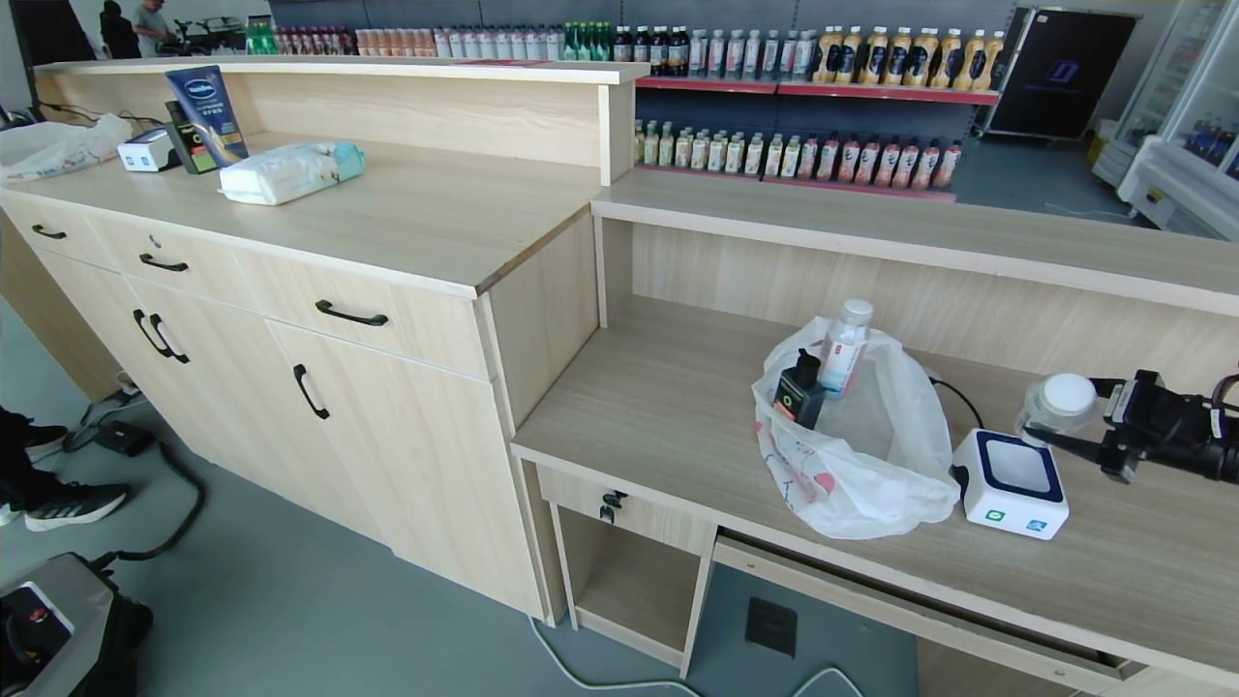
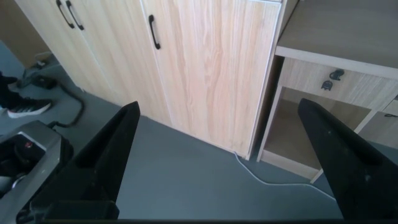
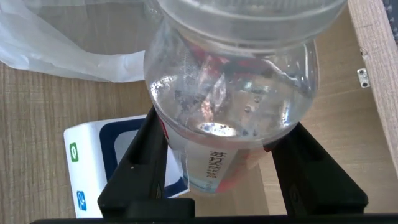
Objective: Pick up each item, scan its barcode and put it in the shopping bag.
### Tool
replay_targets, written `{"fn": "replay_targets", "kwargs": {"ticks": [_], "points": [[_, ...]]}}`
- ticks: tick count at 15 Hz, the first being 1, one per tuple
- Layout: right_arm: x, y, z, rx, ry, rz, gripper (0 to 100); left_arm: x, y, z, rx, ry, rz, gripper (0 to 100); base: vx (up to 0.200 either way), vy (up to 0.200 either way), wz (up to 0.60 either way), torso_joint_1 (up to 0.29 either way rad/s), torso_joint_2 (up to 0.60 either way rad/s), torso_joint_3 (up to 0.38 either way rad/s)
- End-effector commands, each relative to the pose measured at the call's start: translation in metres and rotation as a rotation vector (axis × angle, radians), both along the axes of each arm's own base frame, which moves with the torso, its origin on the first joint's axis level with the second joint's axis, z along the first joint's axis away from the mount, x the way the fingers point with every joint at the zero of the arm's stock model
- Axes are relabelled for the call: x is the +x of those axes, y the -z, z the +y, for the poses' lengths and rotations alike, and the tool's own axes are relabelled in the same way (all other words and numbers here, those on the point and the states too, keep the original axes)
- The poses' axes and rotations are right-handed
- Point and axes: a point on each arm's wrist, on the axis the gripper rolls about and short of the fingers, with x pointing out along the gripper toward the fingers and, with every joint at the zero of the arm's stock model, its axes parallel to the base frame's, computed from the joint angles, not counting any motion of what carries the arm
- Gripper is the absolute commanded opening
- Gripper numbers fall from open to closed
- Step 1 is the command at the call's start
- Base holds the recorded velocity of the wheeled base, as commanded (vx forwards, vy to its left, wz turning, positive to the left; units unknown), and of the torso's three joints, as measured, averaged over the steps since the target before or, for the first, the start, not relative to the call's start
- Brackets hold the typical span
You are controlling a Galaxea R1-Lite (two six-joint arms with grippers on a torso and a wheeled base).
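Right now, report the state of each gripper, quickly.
Left gripper: open, holding nothing.
Right gripper: shut on the clear bottle, near the scanner.

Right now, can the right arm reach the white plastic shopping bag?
Likely yes: the right hand, holding a clear white-capped bottle, is beside the white-and-blue scanner box, the only thing between it and the bag.

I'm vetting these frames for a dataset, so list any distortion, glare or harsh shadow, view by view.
Head view: wide lens splays the counter uprights; light even, shadows soft. Left wrist view: the open left gripper shows as dark silhouettes against the lit floor. Right wrist view: bright glints in the clear bottle held by the right gripper.
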Motion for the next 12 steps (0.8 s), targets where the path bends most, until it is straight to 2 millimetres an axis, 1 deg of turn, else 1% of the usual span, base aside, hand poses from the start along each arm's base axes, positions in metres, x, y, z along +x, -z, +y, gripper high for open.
{"fn": "replay_targets", "kwargs": {"ticks": [1,2,6,12], "points": [[0.005,0.005,0.002,0.006,-0.01,0.009,0,0.0,0.0,0.0,0.0,-0.001,0.0,100,0.0,0.0,0.0,0.0,0.0,0.0],[0.011,0.006,0.005,0.01,-0.024,0.009,0,0.0,0.0,0.0,0.0,-0.001,0.0,100,0.0,0.0,0.0,0.0,0.0,0.0],[0.022,0.006,0.005,0.004,-0.032,-0.005,0,0.0,0.0,0.0,0.0,0.0,0.0,100,0.0,0.0,0.0,0.0,0.0,0.0],[0.024,0.01,0.004,0.009,-0.03,0.005,0,0.0,0.0,0.0,0.0,-0.001,0.0,100,0.0,0.0,0.0,0.0,0.0,0.0]]}}
